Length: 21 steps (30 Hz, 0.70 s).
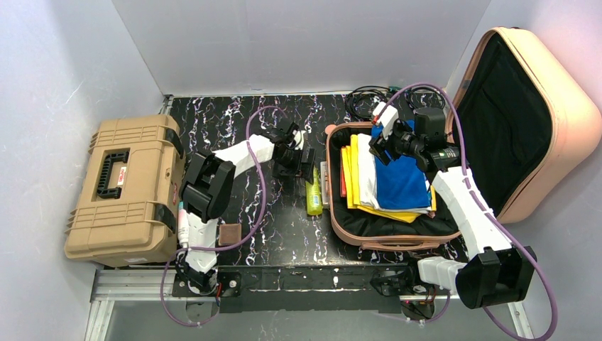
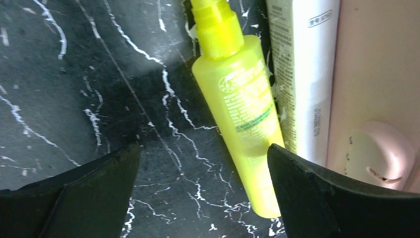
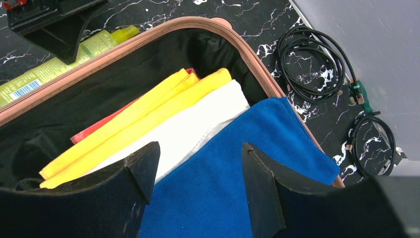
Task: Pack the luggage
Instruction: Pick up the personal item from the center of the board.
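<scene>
The peach-pink hard-shell suitcase (image 1: 387, 240) is laid open at the right of the black marbled surface (image 1: 234, 121). The right gripper (image 3: 200, 148) is held released and empty above a blue folded cloth (image 3: 277, 129) inside it. The left gripper (image 2: 203, 151) is spread wide over a yellow-green plastic bottle (image 2: 237, 99) alongside.

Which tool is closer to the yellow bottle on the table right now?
Left. The left tool hangs open over the yellow bottle, beside the luggage; the right tool is over the blue cloth inside the luggage.
</scene>
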Each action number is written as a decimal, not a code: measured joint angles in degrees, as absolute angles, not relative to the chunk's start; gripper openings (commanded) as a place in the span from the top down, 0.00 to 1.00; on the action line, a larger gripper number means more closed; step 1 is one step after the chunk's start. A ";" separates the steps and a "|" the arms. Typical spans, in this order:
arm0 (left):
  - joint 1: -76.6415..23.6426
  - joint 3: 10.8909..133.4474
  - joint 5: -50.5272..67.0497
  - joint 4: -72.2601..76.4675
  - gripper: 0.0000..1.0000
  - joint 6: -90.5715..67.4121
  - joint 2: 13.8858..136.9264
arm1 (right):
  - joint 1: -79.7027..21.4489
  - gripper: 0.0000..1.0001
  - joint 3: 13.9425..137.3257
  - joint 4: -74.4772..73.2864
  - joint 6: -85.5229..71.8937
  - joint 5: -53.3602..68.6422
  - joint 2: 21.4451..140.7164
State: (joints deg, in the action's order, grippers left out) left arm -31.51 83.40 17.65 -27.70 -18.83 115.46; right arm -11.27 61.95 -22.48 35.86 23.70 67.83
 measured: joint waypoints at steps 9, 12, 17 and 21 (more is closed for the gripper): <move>-35.64 87.24 10.22 -30.11 0.02 -21.54 117.73 | -11.27 0.30 60.84 -22.35 37.28 22.55 66.65; -36.75 87.83 7.46 -30.87 0.02 -21.56 118.08 | -11.27 0.30 60.64 -22.31 37.67 22.15 66.43; -37.63 88.25 4.64 -31.77 0.22 -20.67 118.41 | -11.27 0.30 60.10 -22.41 37.95 21.47 66.04; -36.25 88.23 3.64 -33.08 0.52 -20.12 118.52 | -11.27 0.30 60.10 -22.39 38.26 21.08 66.02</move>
